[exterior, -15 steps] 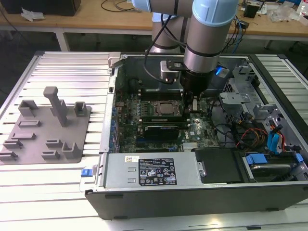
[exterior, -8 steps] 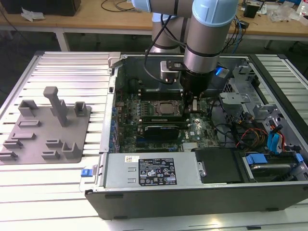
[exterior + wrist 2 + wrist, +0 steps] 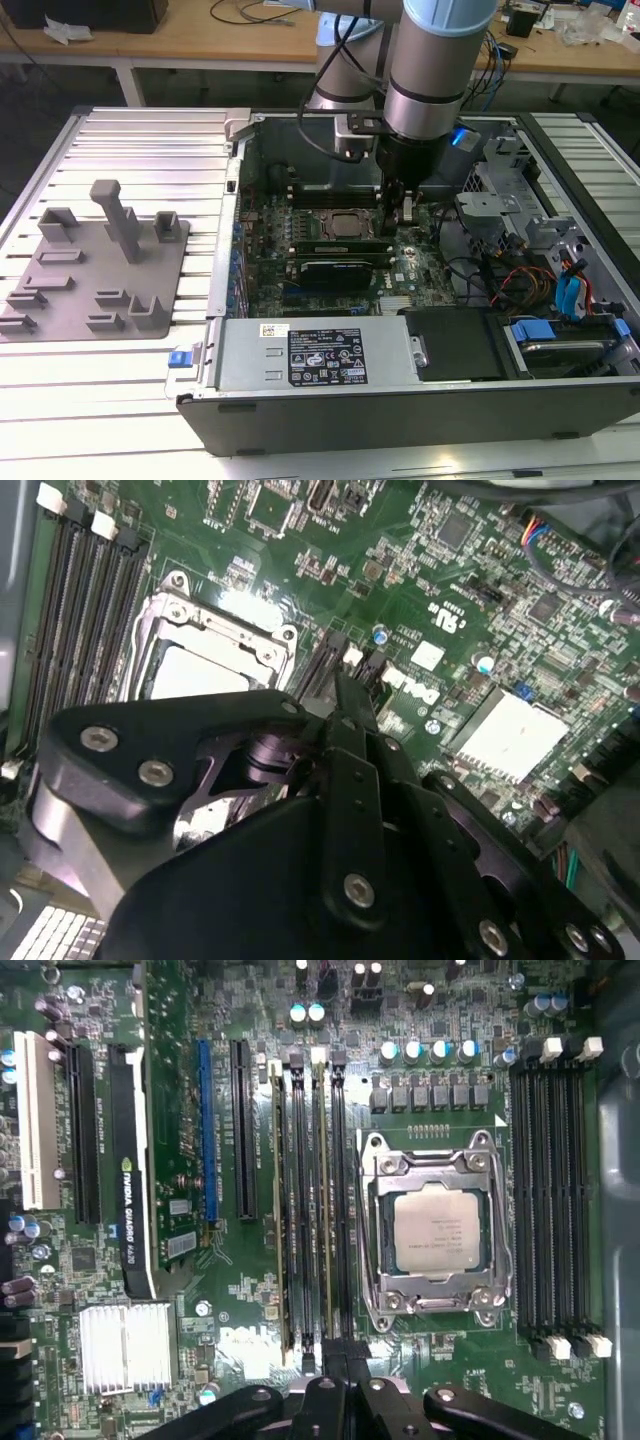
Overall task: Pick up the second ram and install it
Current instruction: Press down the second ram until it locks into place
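- Black tool (image 3: 338,1348) closest to the lens in both wrist views, fingers drawn narrow and pressed close together, nothing visibly clamped between them.
- Hangs low inside the open computer case (image 3: 420,410), tips at the end of the memory slots just beside the CPU socket (image 3: 435,1225).
- Second ram (image 3: 320,1210): stands on edge in a slot, running the length of the socket's side, its near end directly under the tool's tips.
- Shows in the exterior view as a thin green strip (image 3: 340,243) between the socket and the black expansion card (image 3: 340,270).
- Another thin stick (image 3: 280,1210) stands parallel, one dark slot away, on the side away from the socket.
- Little spare room at the slots: socket frame tight on one side, long black connectors and the expansion card on the other.
- More open room across the socket, by a bank of four dark slots (image 3: 555,1190) near the case wall.
- Outside the case, on the slatted table (image 3: 150,140), rests a grey fixture plate (image 3: 100,270), well apart from the tool at the exterior view's left.
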Robot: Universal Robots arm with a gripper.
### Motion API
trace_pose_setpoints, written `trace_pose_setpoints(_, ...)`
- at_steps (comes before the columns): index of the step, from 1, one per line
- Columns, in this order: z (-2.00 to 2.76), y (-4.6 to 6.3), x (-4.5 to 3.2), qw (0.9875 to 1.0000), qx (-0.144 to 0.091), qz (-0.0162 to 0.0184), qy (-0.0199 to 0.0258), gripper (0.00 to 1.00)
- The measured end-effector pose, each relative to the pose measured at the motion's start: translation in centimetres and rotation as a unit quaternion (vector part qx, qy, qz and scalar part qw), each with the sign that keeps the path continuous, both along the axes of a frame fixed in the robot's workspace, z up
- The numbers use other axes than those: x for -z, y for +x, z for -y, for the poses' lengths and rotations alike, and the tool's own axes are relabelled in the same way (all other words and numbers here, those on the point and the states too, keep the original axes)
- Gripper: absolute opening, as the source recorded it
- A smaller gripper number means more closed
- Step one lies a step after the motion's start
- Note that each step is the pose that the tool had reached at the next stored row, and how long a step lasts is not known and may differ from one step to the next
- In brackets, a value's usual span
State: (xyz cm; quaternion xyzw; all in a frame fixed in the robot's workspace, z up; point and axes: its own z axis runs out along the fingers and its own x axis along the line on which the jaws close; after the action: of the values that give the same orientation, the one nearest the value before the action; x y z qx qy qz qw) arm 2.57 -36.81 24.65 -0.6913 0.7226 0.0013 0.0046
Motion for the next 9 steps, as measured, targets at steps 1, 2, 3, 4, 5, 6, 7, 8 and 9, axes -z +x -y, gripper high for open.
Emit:
trace_pose_setpoints(1,0.00,0.0,0.00,1.0000,0.000,0.0000,0.0000,0.08)
trace_pose_setpoints(2,0.00,0.0,-0.01,1.0000,0.000,0.0000,-0.0001,0.08)
trace_pose_setpoints(3,0.01,-0.2,0.00,1.0000,0.000,0.0000,-0.0002,0.08)
trace_pose_setpoints(4,0.00,-0.8,0.02,1.0000,0.000,0.0000,-0.0001,0.08)
trace_pose_setpoints(5,0.01,-1.6,0.04,1.0000,0.000,0.0002,-0.0001,0.08)
trace_pose_setpoints(6,0.00,-2.6,0.06,1.0000,0.000,0.0005,-0.0001,0.08)
trace_pose_setpoints(7,-0.01,-3.4,0.06,1.0000,0.000,0.0007,-0.0001,0.08)
trace_pose_setpoints(8,-0.02,-3.8,0.07,1.0000,0.000,0.0008,-0.0001,0.08)
trace_pose_setpoints(9,-0.03,-4.9,0.08,1.0000,0.000,0.0010,-0.0001,0.08)
